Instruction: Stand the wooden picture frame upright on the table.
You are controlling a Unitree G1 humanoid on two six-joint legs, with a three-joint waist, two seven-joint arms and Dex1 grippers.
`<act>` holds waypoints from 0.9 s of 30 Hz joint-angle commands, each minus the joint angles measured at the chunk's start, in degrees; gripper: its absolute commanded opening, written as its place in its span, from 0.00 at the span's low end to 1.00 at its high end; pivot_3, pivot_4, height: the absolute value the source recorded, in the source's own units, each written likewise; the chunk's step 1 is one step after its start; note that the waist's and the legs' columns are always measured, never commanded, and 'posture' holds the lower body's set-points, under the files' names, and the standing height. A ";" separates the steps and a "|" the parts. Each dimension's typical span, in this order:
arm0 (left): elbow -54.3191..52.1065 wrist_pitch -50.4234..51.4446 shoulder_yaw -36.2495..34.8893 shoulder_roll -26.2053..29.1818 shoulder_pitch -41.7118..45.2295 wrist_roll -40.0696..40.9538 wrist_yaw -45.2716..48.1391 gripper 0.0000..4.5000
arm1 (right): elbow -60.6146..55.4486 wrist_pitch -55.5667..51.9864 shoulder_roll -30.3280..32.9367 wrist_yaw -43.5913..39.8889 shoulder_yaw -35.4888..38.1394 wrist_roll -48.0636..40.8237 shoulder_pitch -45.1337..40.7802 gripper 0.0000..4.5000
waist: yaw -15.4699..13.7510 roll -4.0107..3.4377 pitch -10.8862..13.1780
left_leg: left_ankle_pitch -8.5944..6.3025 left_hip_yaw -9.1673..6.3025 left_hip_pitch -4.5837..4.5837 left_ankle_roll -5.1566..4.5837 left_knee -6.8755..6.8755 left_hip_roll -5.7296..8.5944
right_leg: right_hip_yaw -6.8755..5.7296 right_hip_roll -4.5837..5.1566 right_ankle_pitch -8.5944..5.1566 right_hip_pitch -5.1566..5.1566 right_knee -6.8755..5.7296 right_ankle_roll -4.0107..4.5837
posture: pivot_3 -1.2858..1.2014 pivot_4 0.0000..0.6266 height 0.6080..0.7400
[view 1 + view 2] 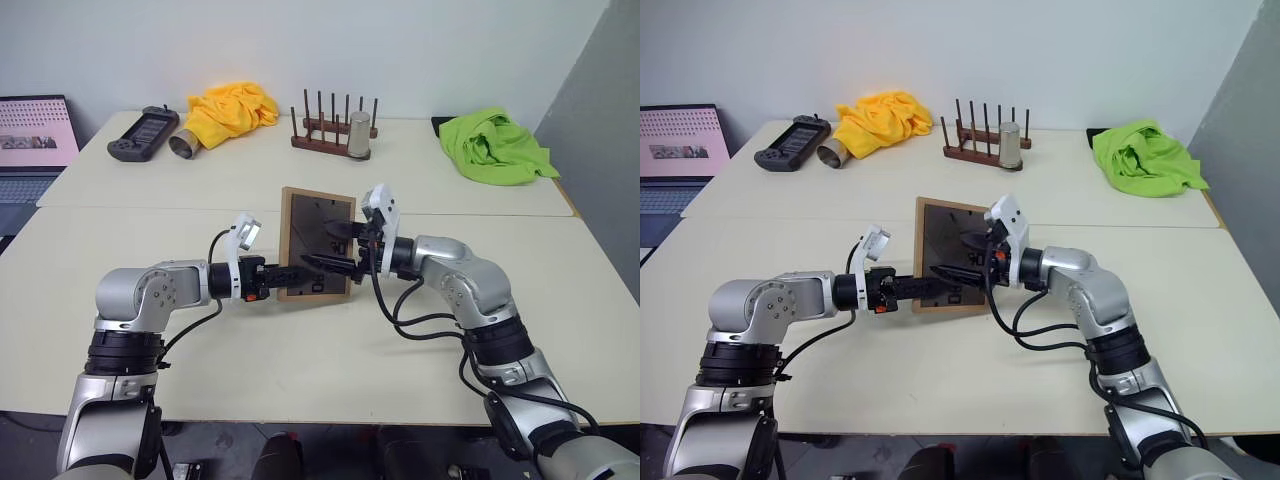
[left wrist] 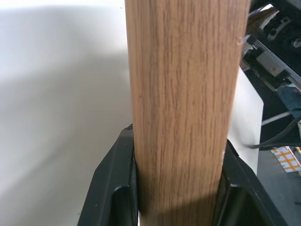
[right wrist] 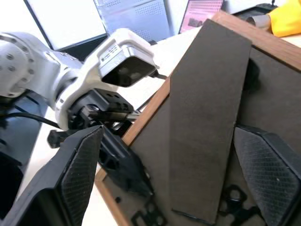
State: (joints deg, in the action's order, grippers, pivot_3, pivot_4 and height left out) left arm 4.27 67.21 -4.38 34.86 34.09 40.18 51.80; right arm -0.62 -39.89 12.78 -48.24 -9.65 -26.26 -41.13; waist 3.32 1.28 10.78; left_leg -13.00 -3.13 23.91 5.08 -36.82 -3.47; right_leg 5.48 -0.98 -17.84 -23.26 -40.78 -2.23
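I'm looking over a wide cream tabletop [image 1: 300,350] set against a pale wall, with a seam running across it from side to side. Just on my side of that seam, around the middle of the tabletop's width, the wooden picture frame [image 1: 316,245] is held up nearly on edge, its back toward me. It is a small rectangle of light, straight-grained wood around a dark brown back panel; a long dark fold-out stand [image 3: 207,122] lies across that panel, and small black clips sit near one edge. I cannot see its front.

My left tool [image 1: 300,272] is clamped on the frame's lower left edge; in the left wrist view the two black fingers [image 2: 115,188] press against either side of the wooden rail. My right tool [image 3: 176,174] is at the frame's right side with its fingers spread wide, one either side of the stand, gripping nothing.

Along the far edge sit a yellow cloth [image 1: 232,108], a green cloth [image 1: 495,148] and a dark peg rack [image 1: 330,128].
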 commanded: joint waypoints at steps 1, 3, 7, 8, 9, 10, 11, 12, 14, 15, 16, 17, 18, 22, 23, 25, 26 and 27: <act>-3.85 0.00 -0.96 0.24 0.89 2.22 0.77 0.29 | -6.43 -4.14 0.58 -2.33 0.73 -5.35 0.75 1.00 | 0.00 0.00 0.00 | 0.00 0.00 0.00 0.00 0.00 0.00 | 0.00 0.00 0.00 0.00 0.00 0.00 | 0.52 0.24 1.00; -4.05 0.44 -1.16 0.15 0.61 2.74 1.04 0.29 | -7.58 -5.88 1.97 -2.36 1.91 -6.47 1.48 1.00 | 0.00 0.00 0.00 | 0.00 0.00 -0.01 0.00 0.00 0.00 | 0.00 0.00 0.00 0.00 -0.01 0.00 | 0.52 0.24 1.00; -4.04 2.98 -2.68 -0.24 0.36 4.73 1.18 0.29 | -9.36 -7.84 6.08 -2.84 3.77 -7.54 3.86 1.00 | 0.00 0.00 0.00 | 0.00 0.00 -0.01 0.00 0.01 0.00 | 0.00 -0.01 0.00 0.00 0.00 0.00 | 0.52 0.24 1.00; -4.06 3.59 -2.81 -0.01 0.18 5.19 1.26 0.29 | -10.04 -8.38 7.46 -3.30 4.30 -7.93 4.60 1.00 | 0.01 0.00 0.00 | 0.00 0.00 0.00 -0.01 0.00 0.00 | 0.00 -0.01 0.00 0.00 0.00 0.00 | 0.52 0.24 1.00; -4.27 4.03 -2.68 0.52 -0.22 5.53 1.60 0.29 | -10.79 -8.96 9.09 -3.75 4.98 -8.36 5.45 1.00 | 0.00 0.01 0.00 | 0.00 0.00 0.00 0.00 0.00 0.00 | 0.00 -0.01 0.00 0.00 0.01 0.00 | 0.52 0.24 1.00; -4.51 4.38 -2.53 1.03 -0.60 5.83 1.90 0.29 | -11.40 -9.32 10.60 -4.04 5.53 -8.74 6.18 1.00 | 0.00 0.01 0.00 | 0.00 0.00 0.01 0.00 0.00 0.00 | 0.00 -0.01 0.00 0.00 0.02 0.00 | 0.52 0.24 1.00; -4.59 4.95 -2.61 1.35 -0.84 6.21 2.00 0.29 | -11.95 -9.60 12.25 -4.44 6.20 -9.02 6.97 1.00 | 0.00 0.01 0.01 | 0.00 0.00 0.01 -0.01 0.00 0.01 | 0.02 -0.01 0.00 0.00 0.03 0.00 | 0.52 0.24 1.00; -4.57 5.52 -2.77 1.58 -0.97 6.65 1.98 0.29 | -12.40 -9.76 13.66 -4.83 6.80 -9.19 7.64 1.00 | 0.00 0.01 0.01 | 0.00 0.01 0.01 -0.01 0.00 0.01 | 0.02 -0.01 0.00 0.00 0.03 -0.01 | 0.52 0.24 1.00; -4.34 6.71 -3.06 2.14 -1.17 7.66 2.13 0.29 | -13.09 -9.32 16.43 -5.36 7.84 -9.01 9.00 1.00 | 0.00 0.02 0.01 | 0.00 0.00 0.01 -0.01 0.01 0.01 | 0.01 0.00 -0.01 0.00 0.04 -0.01 | 0.52 0.24 1.00; -4.30 7.06 -3.12 2.33 -1.24 8.03 2.16 0.29 | -13.26 -9.09 17.24 -5.45 8.09 -9.07 9.38 1.00 | 0.00 0.02 0.01 | 0.00 0.01 0.01 -0.01 0.01 0.01 | 0.01 0.00 -0.01 0.00 0.04 -0.01 | 0.52 0.24 1.00; -4.26 7.71 -3.28 2.54 -1.43 8.43 2.16 0.29 | -13.52 -8.78 18.48 -5.61 8.74 -9.07 9.96 1.00 | 0.02 0.03 0.02 | -0.01 0.01 0.01 -0.01 0.01 0.01 | 0.02 -0.01 -0.01 0.00 0.04 -0.01 | 0.52 0.24 1.00; -4.36 8.13 -3.30 2.75 -1.65 8.69 2.24 0.29 | -13.63 -8.44 19.37 -5.64 9.23 -8.97 10.35 1.00 | 0.08 0.03 0.02 | -0.01 0.00 0.00 -0.01 0.01 0.00 | 0.01 -0.02 -0.01 0.00 0.04 -0.01 | 0.52 0.24 1.00; -4.41 8.36 -3.31 2.95 -1.84 8.86 2.34 0.29 | -13.69 -8.16 19.94 -5.60 9.55 -8.90 10.60 1.00 | 0.08 0.04 0.02 | -0.01 0.00 0.00 -0.01 0.01 -0.01 | 0.02 -0.03 -0.01 0.00 0.04 -0.02 | 0.52 0.24 1.00; -4.88 8.41 -2.74 3.28 -2.22 9.15 2.37 0.29 | -13.77 -7.53 18.20 -3.50 9.19 -9.32 9.47 1.00 | 0.27 0.04 0.03 | -0.01 0.02 -0.01 -0.01 0.01 0.00 | 0.04 -0.03 -0.01 0.00 0.04 -0.02 | 0.52 0.24 1.00; -4.82 8.45 -2.70 3.01 -2.00 9.25 2.21 0.29 | -13.71 -7.09 17.06 -2.78 8.47 -9.05 8.89 1.00 | 0.29 0.04 0.03 | -0.01 0.01 -0.02 -0.01 0.01 -0.01 | 0.03 -0.04 -0.01 0.00 0.04 -0.01 | 0.52 0.24 1.00; -4.71 8.55 -2.60 2.59 -1.63 9.39 1.95 0.29 | -13.34 -6.10 14.86 -1.25 7.35 -8.21 7.96 1.00 | 0.31 0.04 0.03 | -0.01 0.01 -0.02 -0.01 0.02 -0.02 | 0.03 -0.05 -0.01 0.00 0.03 -0.02 | 0.52 0.24 1.00; -4.84 8.49 -2.30 2.47 -1.50 9.34 1.95 0.29 | -13.09 -5.83 13.30 -0.30 6.80 -8.02 7.30 1.00 | 0.32 0.04 0.03 | -0.01 0.00 -0.01 -0.01 0.02 -0.02 | 0.03 -0.05 -0.01 0.00 0.03 -0.02 | 0.52 0.24 1.00; -4.97 8.44 -2.06 2.39 -1.42 9.37 2.07 0.29 | -12.89 -5.48 11.80 0.43 6.04 -7.73 6.65 1.00 | 0.34 0.04 0.03 | 0.00 0.01 -0.02 -0.01 0.00 -0.02 | 0.04 -0.05 -0.01 0.00 0.03 -0.01 | 0.52 0.24 1.00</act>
State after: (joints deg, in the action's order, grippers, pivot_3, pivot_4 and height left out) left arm 1.86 75.88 -5.55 37.45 31.43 47.39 53.08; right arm -12.21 -47.27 26.82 -49.55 -2.42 -34.30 -32.08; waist 3.66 1.33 10.81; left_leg -13.01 -3.12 23.90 5.07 -36.81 -3.50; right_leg 5.52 -1.03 -17.85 -23.26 -40.75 -2.24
